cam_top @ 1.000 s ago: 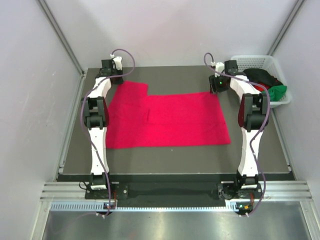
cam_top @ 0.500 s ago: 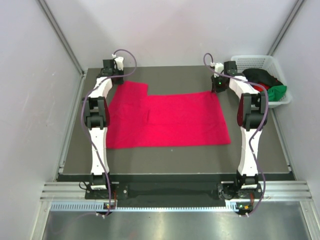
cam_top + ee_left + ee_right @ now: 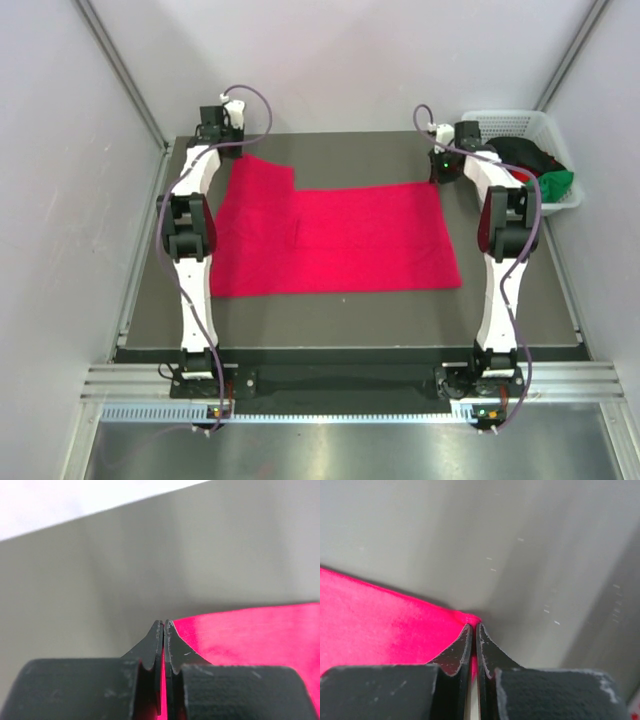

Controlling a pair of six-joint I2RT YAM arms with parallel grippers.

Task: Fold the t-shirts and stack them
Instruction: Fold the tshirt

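A crimson-pink t-shirt (image 3: 330,240) lies spread flat across the dark table. My left gripper (image 3: 232,160) is at its far left corner, jaws shut with pink cloth (image 3: 250,635) pinched between them. Over at the far right corner, my right gripper (image 3: 437,180) is also shut, with the pink cloth (image 3: 385,625) bunched up between its jaws. In the left wrist view the left gripper (image 3: 163,623) shows a pink strip in its narrow slit. The right wrist view has the right gripper (image 3: 473,626) nipping the cloth's corner. Black, red and green t-shirts (image 3: 535,165) lie in the basket.
A white mesh basket (image 3: 510,125) stands at the far right corner of the table, just right of my right arm. White walls close in the table at the back and both sides. The table's near edge (image 3: 350,348) runs in front of the shirt.
My right gripper has shut on the shirt's far right corner. My left gripper has shifted slightly toward the back. The shirt lies much as before.
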